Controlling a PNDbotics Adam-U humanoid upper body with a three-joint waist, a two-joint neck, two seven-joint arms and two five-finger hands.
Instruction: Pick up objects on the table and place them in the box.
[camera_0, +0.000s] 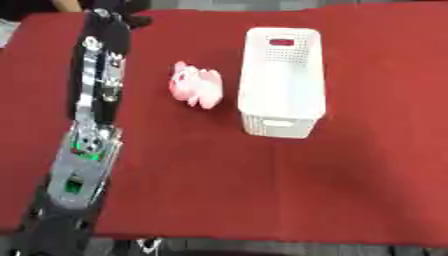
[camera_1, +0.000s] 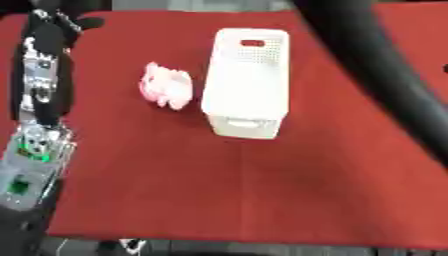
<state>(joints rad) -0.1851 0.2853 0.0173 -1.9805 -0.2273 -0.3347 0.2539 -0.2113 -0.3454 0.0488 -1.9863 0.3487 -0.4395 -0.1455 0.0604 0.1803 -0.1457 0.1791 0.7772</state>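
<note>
**A:** Where are your hands right now?

**B:** Your left arm (camera_0: 92, 100) stretches up the left side of the table (camera_0: 219, 190), away from you. Its left hand (camera_1: 61, 22) is at the far left corner, close to the table's far edge. You can't tell from these views whether the fingers are straight or curled; it's dark and blurred there. Nothing shows in it.

**A:** And the right one?

**B:** Only a cable shows on that side, as a thick black bar crossing the right eye view from the top toward the right edge. The hand itself doesn't appear in either view.

**A:** Where's the thing you have to pick up?

**B:** The pink object (camera_0: 195, 87) lies on the red cloth of the table, just beside the box (camera_0: 282, 85), on the box's left. It looks soft and lumpy, pink with paler patches; what it is exactly, you can't make out. It's apart from the box, with a strip of red between them.

**A:** And the box?

**B:** It's white, with perforated walls and a handle slot in each short end. It stands upright, long side running away from you, a little right of the table's middle. Its inside shows plain white.

**A:** How far is your left hand from the pink object?

**B:** Well apart: the hand is farther back and to the left of it.
</note>
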